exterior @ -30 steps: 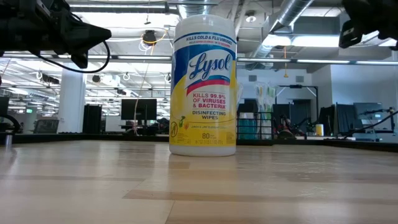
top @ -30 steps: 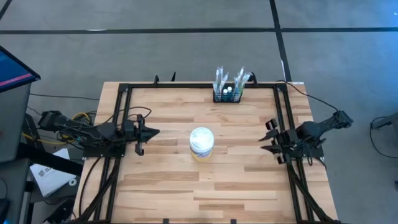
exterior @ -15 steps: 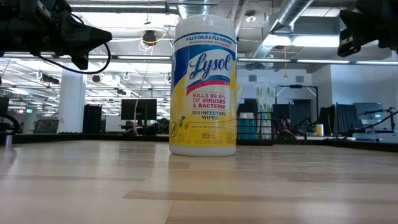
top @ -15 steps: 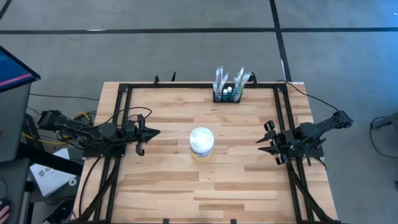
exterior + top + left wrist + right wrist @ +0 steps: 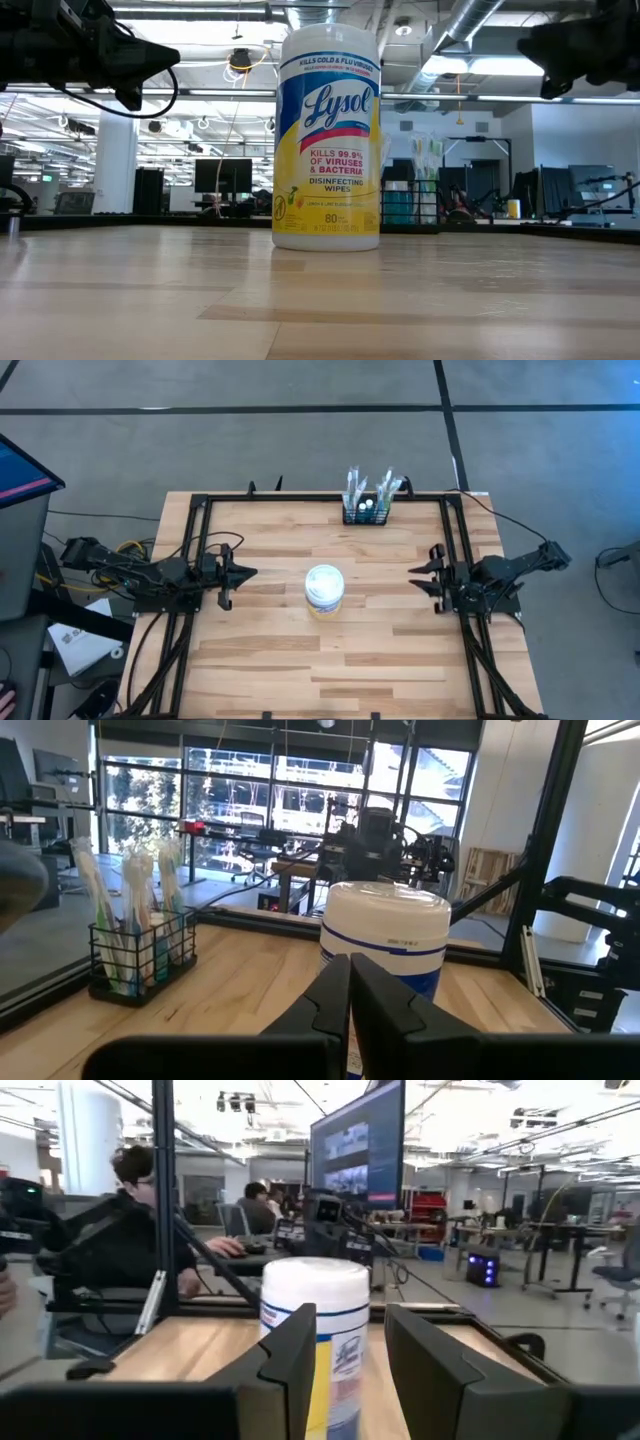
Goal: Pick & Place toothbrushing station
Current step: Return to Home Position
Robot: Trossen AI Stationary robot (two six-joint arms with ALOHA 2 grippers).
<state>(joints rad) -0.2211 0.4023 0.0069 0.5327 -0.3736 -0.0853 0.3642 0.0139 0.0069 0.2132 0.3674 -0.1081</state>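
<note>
1. The toothbrushing station (image 5: pixel 365 513) stands upright at the far edge of the wooden surface (image 5: pixel 270 650), close against the black frame rail and beyond the white wipes tub (image 5: pixel 324 588) at mid-surface. It is well apart from both arms.
2. Several toothbrushes (image 5: pixel 368 487) stand in it, rising well above its rim and leaning outward at different angles, as the left wrist view shows (image 5: pixel 130 905).
3. The rack (image 5: pixel 140 958) looks like thin black wire mesh, so it is probably light and stiff. With the brushes in it, it is likely top-heavy and quick to tip.
4. The brushes appear loose in their slots. A tilt or a jolt could probably shift them or throw one out, so the rack wants carrying level.
5. The best hold looks like a pinch from above on one side wall near a corner, where no brush heads block the way. The wire gives little to bite on, so it may slip or swing.
6. The left arm (image 5: pixel 150 575) rests at the left edge, with its jaws pressed together and pinching nothing.
7. The right arm (image 5: pixel 500 572) sits at the right edge, with its jaws spread and empty, facing the tub (image 5: pixel 315 1315).
</note>
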